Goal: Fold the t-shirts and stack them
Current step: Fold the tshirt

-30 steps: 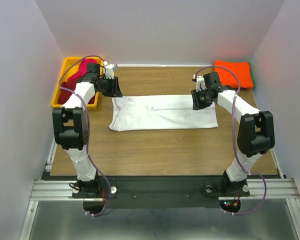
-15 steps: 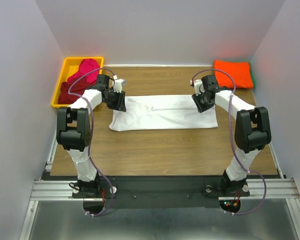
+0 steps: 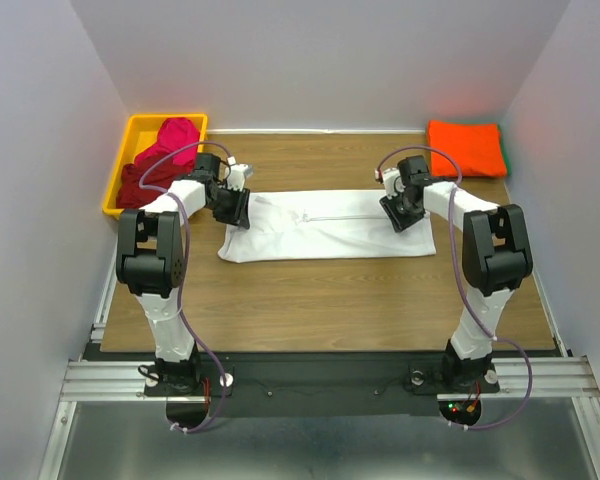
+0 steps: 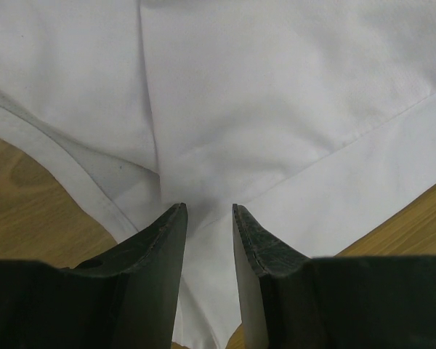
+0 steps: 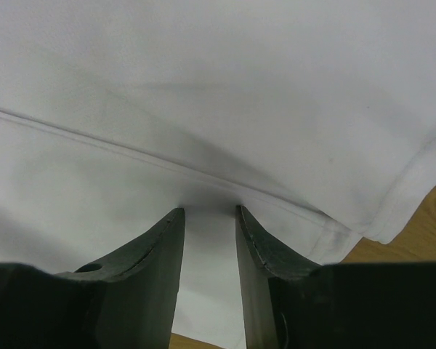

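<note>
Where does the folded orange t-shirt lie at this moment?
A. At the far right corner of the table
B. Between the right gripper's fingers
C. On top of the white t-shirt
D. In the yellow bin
A: the orange t-shirt lies folded on the table at its far right corner, apart from the white t-shirt spread out in the middle.

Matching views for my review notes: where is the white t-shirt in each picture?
Top external: white t-shirt lies flat at the centre of the wood tabletop.
Left wrist: white t-shirt fills most of the frame, wood at both lower sides.
Right wrist: white t-shirt fills nearly everything, wood at lower right.
Shared landmark: the wood tabletop.
</note>
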Motion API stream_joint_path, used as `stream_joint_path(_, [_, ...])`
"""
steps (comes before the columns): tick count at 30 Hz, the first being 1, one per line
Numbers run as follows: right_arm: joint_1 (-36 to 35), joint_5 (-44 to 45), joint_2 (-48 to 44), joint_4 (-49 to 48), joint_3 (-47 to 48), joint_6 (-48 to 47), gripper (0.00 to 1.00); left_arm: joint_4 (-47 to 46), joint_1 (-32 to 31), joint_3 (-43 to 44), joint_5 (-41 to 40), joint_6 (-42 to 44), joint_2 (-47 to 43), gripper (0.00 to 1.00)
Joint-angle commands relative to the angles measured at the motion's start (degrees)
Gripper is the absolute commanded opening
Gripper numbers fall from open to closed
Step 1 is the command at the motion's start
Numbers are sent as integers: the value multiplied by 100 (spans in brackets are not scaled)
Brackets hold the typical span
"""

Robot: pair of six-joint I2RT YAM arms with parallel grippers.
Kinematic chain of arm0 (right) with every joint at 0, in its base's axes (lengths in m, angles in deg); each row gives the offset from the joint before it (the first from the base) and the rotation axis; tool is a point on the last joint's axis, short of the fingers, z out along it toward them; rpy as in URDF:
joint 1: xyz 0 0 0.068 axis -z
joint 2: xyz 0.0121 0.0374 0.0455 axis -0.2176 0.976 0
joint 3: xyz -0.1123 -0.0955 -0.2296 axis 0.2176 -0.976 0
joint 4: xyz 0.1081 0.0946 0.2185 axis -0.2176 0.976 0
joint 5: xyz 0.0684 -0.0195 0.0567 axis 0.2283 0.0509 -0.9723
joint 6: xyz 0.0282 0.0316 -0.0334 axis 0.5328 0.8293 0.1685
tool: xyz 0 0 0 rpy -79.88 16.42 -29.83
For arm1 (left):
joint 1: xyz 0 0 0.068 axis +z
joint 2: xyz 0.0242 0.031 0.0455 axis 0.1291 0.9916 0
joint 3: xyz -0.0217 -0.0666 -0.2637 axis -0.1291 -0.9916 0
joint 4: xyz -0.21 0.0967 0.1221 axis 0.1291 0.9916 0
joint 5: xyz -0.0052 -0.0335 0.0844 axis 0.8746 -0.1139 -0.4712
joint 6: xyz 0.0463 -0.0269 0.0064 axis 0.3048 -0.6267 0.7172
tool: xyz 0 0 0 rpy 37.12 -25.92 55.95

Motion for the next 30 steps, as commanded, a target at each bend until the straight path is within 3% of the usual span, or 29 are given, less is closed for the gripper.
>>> stream_joint_path(1, [44,-62,81,-257,235,-13,39,-26,-15,-83,-17,112,-46,42])
stream_joint_path(5, [61,-80,20,-257,331,145,38,-26,-15,-110,-35,129,-46,42])
stream_joint_path(15, [887,-291,-358,-169,411,637,37,-52,-15,-136,-53,121,41,41])
stream_joint_path(30, [1011,-370,10,-90,402,945,35,-26,-33,-75,-61,94,129,41])
